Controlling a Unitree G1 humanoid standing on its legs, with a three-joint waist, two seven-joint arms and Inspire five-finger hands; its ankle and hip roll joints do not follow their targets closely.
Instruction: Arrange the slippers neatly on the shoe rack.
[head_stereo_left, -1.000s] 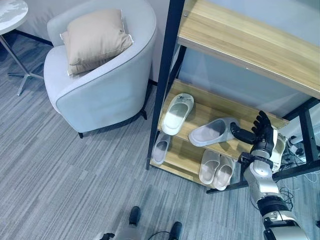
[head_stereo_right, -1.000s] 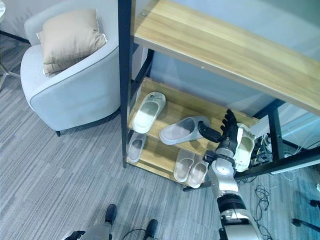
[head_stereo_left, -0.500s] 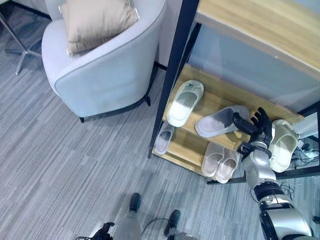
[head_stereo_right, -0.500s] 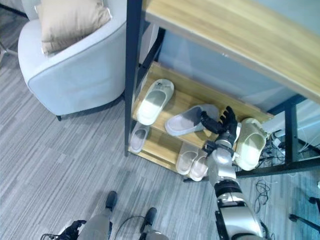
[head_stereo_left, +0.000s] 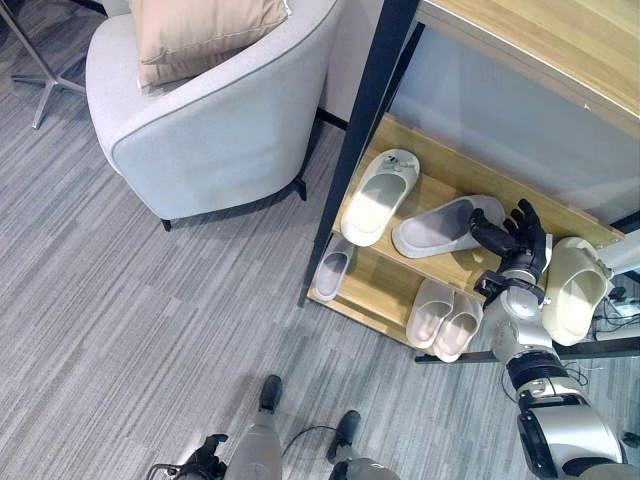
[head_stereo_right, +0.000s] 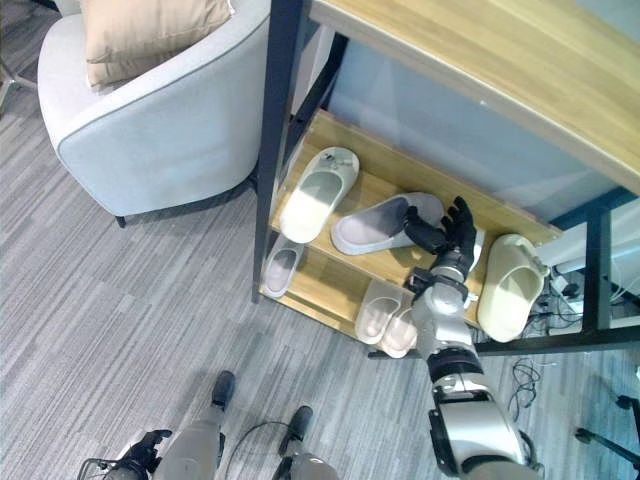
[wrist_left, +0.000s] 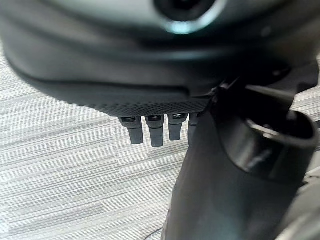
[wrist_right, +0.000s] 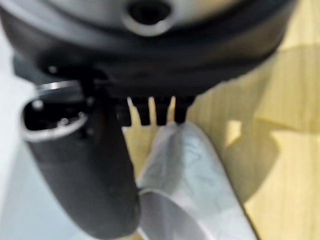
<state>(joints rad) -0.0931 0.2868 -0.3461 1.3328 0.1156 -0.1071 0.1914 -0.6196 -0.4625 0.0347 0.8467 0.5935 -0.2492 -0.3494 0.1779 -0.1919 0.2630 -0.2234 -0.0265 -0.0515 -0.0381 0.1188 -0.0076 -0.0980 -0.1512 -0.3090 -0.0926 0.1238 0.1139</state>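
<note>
Where the middle shelf of the shoe rack (head_stereo_left: 455, 272) runs under my right hand (head_stereo_left: 519, 247), a grey slipper (head_stereo_left: 440, 225) lies crosswise, its toe end at my hand. My fingers (head_stereo_left: 528, 222) stand straight and spread above that end, and my thumb (head_stereo_left: 487, 235) reaches out along it; in the right wrist view the fingertips (wrist_right: 150, 114) sit right at the slipper's edge with the thumb beside it, nothing curled round it. I read the hand as wide, touching or almost touching the slipper; which, I cannot tell.

On the same shelf, to the left, a pale white slipper (head_stereo_left: 376, 195) lies lengthwise just beside the dark upright post (head_stereo_left: 360, 145). A cream slipper (head_stereo_left: 572, 292) sits at the shelf's right end, beside my forearm. The bottom shelf holds a pair of beige slippers (head_stereo_left: 443, 319) side by side and touching, and one small grey slipper (head_stereo_left: 333, 268) near the post.

My left hand (wrist_left: 155, 131) hangs over the grey carpet (head_stereo_left: 120, 330), fingers straight. An armchair (head_stereo_left: 220, 125) with a tan cushion (head_stereo_left: 200, 30) stands left of the rack.
</note>
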